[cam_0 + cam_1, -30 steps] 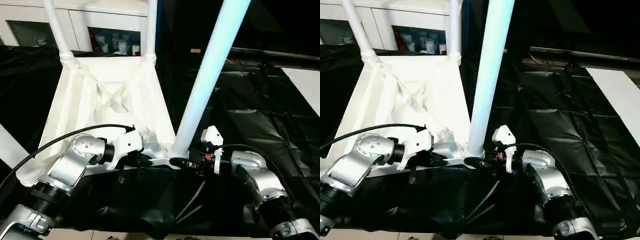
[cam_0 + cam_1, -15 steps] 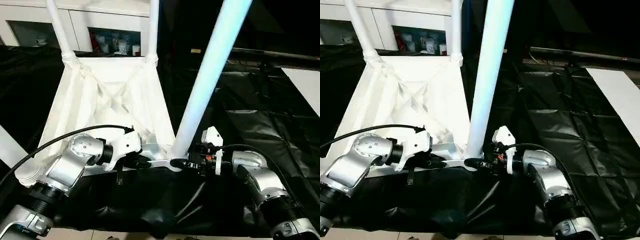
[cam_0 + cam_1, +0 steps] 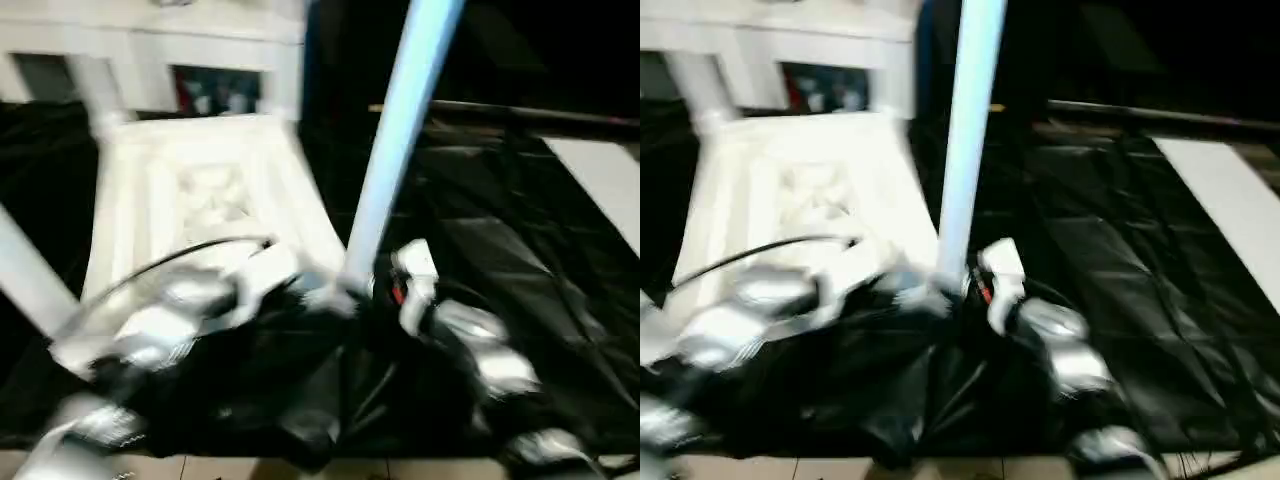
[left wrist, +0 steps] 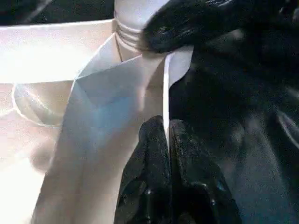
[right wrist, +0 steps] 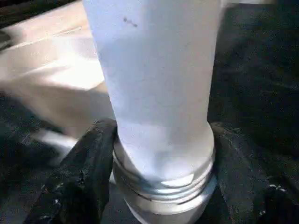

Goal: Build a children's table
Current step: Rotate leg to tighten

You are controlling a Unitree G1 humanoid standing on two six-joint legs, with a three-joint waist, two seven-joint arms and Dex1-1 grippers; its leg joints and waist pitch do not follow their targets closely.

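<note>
The children's table top (image 3: 200, 190) lies upside down on the black sheet (image 3: 1120, 270), its ribbed underside facing up and its far end toward a white cabinet (image 3: 150, 50); legs already stand at the far corners, one of them the far left leg (image 3: 95, 95), and another white leg (image 3: 25, 270) crosses the left edge of the head view. The step in hand looks like seating the near right leg (image 3: 395, 140) – it rises steeply from the near right corner socket (image 4: 128, 35), leaning a little to the right, and its ringed lower end (image 5: 163, 182) seems to be at or just into that socket, though how deep it sits I cannot tell. The right gripper (image 5: 161, 186) straddles that lower end, its two black fingers (image 5: 88, 172) set on either side of the tube and close against it, so the jaws stand wide around the leg – apparently gripping it. The left gripper (image 4: 167, 135) has its jaws pressed together on the thin white edge of the top just beside the same corner, steadying it. The next move calls for keeping the top pinned while the leg is brought upright over the socket and pushed or turned home; a tilted leg would likely bind at the rings.
</note>
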